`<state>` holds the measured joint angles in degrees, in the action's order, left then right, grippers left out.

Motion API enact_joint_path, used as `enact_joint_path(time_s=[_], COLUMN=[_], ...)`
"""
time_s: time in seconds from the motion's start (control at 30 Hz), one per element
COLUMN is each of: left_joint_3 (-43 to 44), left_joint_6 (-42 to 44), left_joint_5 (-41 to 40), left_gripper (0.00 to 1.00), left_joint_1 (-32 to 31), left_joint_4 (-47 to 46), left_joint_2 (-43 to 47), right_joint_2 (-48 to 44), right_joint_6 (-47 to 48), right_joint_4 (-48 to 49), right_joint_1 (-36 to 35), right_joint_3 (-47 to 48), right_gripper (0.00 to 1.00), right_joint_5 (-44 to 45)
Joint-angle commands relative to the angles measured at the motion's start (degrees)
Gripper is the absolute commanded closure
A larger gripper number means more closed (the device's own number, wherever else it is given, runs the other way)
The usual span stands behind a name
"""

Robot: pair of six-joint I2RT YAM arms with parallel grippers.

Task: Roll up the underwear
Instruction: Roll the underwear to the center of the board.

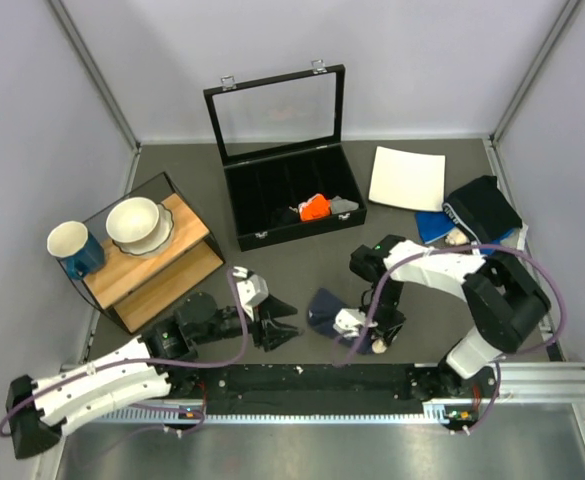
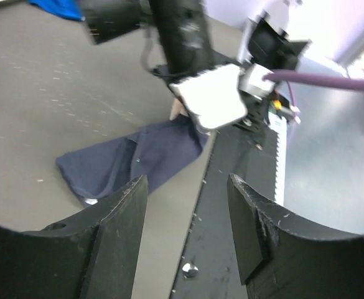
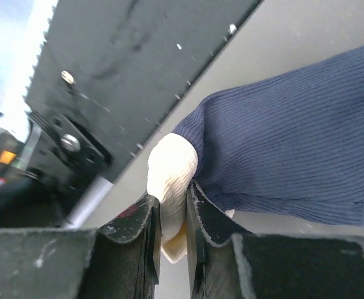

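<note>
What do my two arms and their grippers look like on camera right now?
Both arms are alike, with white shells on the long links and black joint housings. The left arm and right arm each carry a purple cable. The left gripper and right gripper have flat, matte black fingers scuffed with pale marks.

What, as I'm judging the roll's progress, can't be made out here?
- Top view: near end of the underwear, hidden under the right gripper.
- Right wrist view: pinched part of the waistband, hidden between the fingers; fabric runs off the right edge.
- Left wrist view: blurred; the underwear's held end sits behind the right gripper.
</note>
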<state>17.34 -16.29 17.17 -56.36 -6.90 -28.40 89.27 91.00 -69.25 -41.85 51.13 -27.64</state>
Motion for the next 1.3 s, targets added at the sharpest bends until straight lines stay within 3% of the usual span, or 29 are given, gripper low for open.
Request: enact_joint_path(time_s=[0.0, 0.13, 0.4, 0.5, 0.67, 0.83, 1.03, 1.27], left_joint_3=[-1.52, -3.36, -5.83, -4.25, 3.47, 10.76, 15.17, 14.91], left_joint_6=[6.00, 7.06, 5.75, 8.02, 13.91, 21.03, 21.48, 17.53], left_joint_5=[-3.01, -7.06, -14.86, -16.64, -22.00, -22.27, -23.93, -29.21], left_gripper=[0.41, 0.41, 0.41, 0.41, 0.39, 0.37, 0.36, 0.36], left_joint_1=[-7.44, -13.06, -20.27, -24.14, -25.91, -26.08, -26.08, -26.17], left_joint_4=[-4.09, -4.09, -6.29, -6.99, -6.99, -10.85, -15.60, -20.35], left_joint_2=[0.10, 0.02, -2.70, -7.44, -22.81, -37.56, -49.45, -55.79], right_joint_2=[6.95, 14.69, 24.10, 27.79, 33.15, 33.33, 33.68, 33.95], right_joint_6=[-16.10, -26.19, -36.24, -38.44, -38.88, -38.44, -37.74, -36.77], right_joint_4=[-8.00, -7.47, -6.16, -5.98, -6.77, -6.86, -6.77, -6.69], right_joint_1=[-1.40, -1.40, -2.89, -3.94, -4.03, -4.03, -3.60, -3.42], right_joint_3=[6.85, 13.01, 23.04, 24.97, 26.56, 27.09, 27.35, 27.35], right_gripper=[0.94, 0.95, 0.96, 0.96, 0.95, 0.89, 0.86, 0.85], right_joint_5=[-9.54, -10.07, -9.54, -8.66, -7.78, -8.31, -9.89, -10.94])
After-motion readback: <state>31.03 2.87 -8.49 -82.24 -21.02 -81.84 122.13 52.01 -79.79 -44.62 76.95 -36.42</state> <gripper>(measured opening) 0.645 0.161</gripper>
